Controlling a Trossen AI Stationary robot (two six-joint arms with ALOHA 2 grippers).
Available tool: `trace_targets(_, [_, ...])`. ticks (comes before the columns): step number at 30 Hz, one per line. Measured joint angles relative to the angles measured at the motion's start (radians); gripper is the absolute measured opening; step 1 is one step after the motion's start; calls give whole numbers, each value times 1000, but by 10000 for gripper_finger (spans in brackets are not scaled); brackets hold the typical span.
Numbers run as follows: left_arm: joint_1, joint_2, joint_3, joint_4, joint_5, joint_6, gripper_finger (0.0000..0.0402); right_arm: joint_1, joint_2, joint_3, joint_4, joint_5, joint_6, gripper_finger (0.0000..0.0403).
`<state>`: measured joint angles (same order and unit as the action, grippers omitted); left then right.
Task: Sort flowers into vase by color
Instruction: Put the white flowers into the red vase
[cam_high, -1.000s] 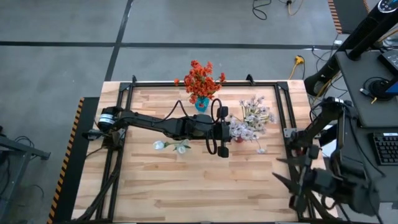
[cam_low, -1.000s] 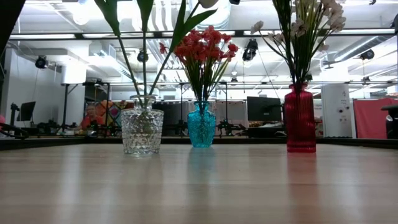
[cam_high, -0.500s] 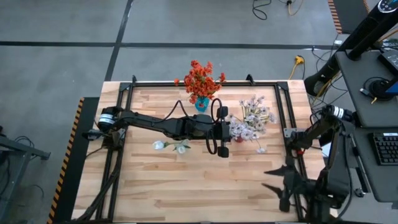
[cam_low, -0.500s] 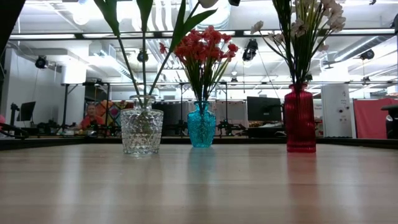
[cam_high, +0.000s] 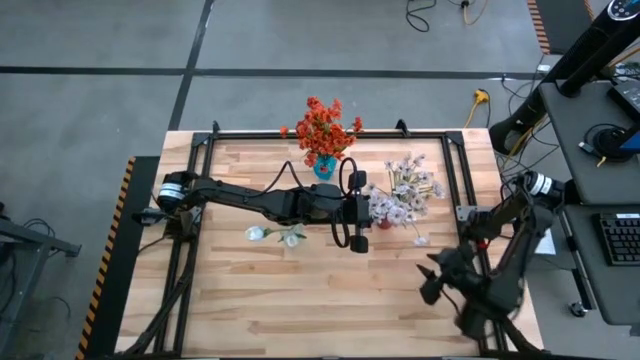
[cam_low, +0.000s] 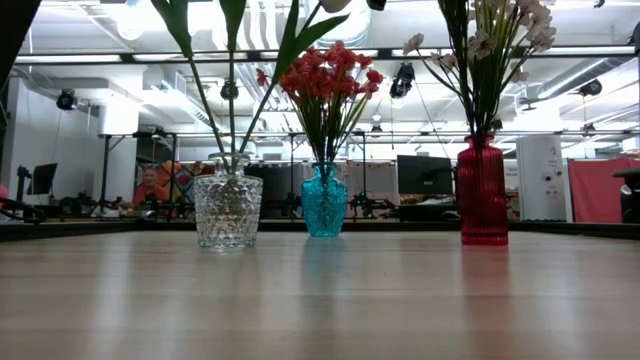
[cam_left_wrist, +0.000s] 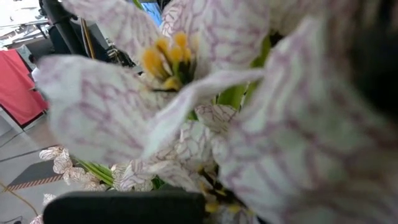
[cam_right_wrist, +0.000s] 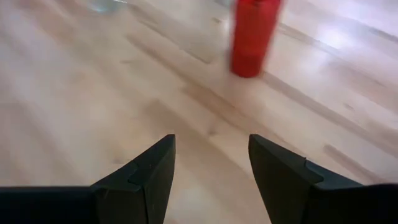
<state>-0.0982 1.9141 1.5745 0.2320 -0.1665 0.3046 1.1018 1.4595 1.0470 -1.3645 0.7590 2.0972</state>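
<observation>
Three vases stand on the table. The clear glass vase (cam_low: 228, 210) holds white tulip-like buds (cam_high: 258, 233). The blue vase (cam_low: 324, 200) holds orange-red blossoms (cam_high: 322, 128). The red vase (cam_low: 483, 190) holds pale pink-white blossoms (cam_high: 403, 195), their stems stuck into its neck. My left gripper (cam_high: 358, 218) hangs at the left side of the pink-white bunch, whose blossoms (cam_left_wrist: 186, 106) fill the left wrist view. My right gripper (cam_right_wrist: 211, 155) is open over the table's near right part (cam_high: 430, 283), pointing toward the red vase (cam_right_wrist: 252, 37) and touching nothing.
A small white blossom (cam_high: 420, 241) hangs out on its stem from the red vase's bunch, above the wood. A black frame (cam_high: 330, 134) runs along the table's far and side edges. Bare wood spans the near half of the table (cam_high: 300, 300). A desk with equipment stands beyond the right edge.
My right arm has come down, and its gripper now hangs over the table's near right part, closer to the red vase. The left arm and the vases have kept still.
</observation>
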Motion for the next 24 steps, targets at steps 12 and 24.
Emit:
trace_targets(12, [0, 0, 0, -1, 0, 0, 9, -89, 33, -214, 234, 193, -182, 196])
trace_targets(24, [0, 0, 0, -4, 1, 0, 9, -122, 33, -402, 466, 260, -210, 196])
